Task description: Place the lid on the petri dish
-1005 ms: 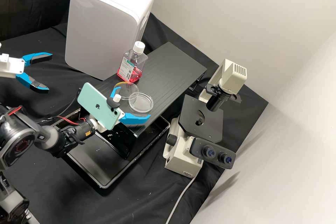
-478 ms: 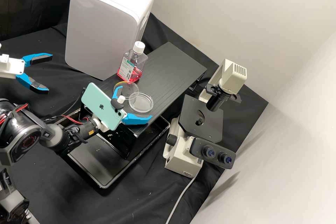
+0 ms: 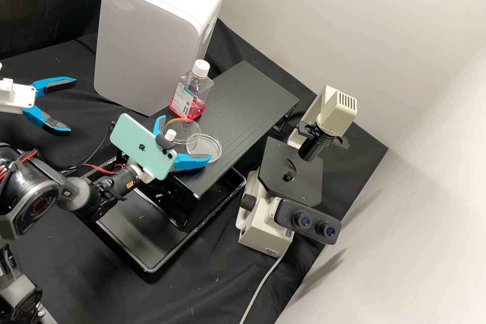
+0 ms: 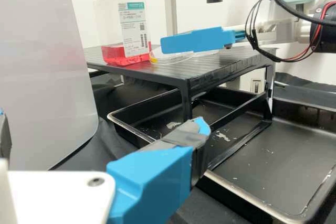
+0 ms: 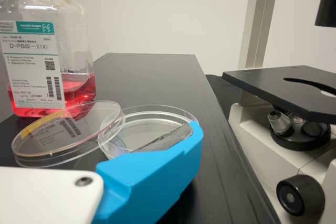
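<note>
Two clear round pieces lie side by side on the black shelf (image 3: 243, 96). One is a flat disc with a yellow streak (image 3: 182, 125) (image 5: 65, 129); its edge overlaps the rim of the clear petri dish (image 3: 204, 147) (image 5: 149, 129). My right gripper (image 3: 185, 138) is open just above the shelf, and its fingers (image 5: 157, 163) stand on either side of both pieces without touching them. My left gripper (image 3: 71, 105) is open at the far left over the black cloth, away from the shelf; one of its fingers (image 4: 157, 174) shows in the left wrist view.
A bottle of pink liquid (image 3: 190, 92) (image 5: 44, 51) stands on the shelf right behind the discs. A white box (image 3: 152, 30) is behind it. A black tray (image 3: 152, 248) lies under the shelf, and a microscope (image 3: 298, 172) stands to the right.
My right gripper has moved only a little to the side over the shelf, and its fingers still flank the two discs. The left gripper has barely shifted.
</note>
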### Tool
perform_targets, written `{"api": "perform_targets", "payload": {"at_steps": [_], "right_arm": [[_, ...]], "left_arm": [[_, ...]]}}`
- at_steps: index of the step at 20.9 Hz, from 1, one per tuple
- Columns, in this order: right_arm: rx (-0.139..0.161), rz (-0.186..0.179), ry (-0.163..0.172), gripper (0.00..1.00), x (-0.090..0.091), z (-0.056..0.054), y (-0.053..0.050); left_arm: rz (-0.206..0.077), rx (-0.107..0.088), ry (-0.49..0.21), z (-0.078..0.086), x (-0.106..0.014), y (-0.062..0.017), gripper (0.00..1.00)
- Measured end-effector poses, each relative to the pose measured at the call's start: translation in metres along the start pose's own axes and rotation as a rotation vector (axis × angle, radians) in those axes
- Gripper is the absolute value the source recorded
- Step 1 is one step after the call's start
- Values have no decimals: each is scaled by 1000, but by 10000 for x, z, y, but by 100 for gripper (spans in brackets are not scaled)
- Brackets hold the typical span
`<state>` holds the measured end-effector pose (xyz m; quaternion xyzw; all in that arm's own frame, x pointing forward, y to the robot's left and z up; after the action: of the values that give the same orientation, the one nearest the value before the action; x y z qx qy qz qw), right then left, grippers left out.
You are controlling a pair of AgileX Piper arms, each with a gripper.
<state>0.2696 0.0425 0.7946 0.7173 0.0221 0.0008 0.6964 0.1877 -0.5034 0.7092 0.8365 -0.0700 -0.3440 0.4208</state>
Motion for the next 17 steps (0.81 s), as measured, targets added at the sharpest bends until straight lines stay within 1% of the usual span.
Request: {"api": "perform_targets", "payload": {"at_steps": [10, 14, 17], "right_arm": [[0, -1, -1, 100, 0, 1, -1], [1, -11, -29, 100, 1, 40, 4], [13, -9, -34, 100, 1, 47, 9]], "left_arm": [[0, 0, -1, 2, 0, 0, 100], [0, 0, -1, 2, 0, 0, 100], [0, 0, -2, 5, 1, -1, 100]]}}
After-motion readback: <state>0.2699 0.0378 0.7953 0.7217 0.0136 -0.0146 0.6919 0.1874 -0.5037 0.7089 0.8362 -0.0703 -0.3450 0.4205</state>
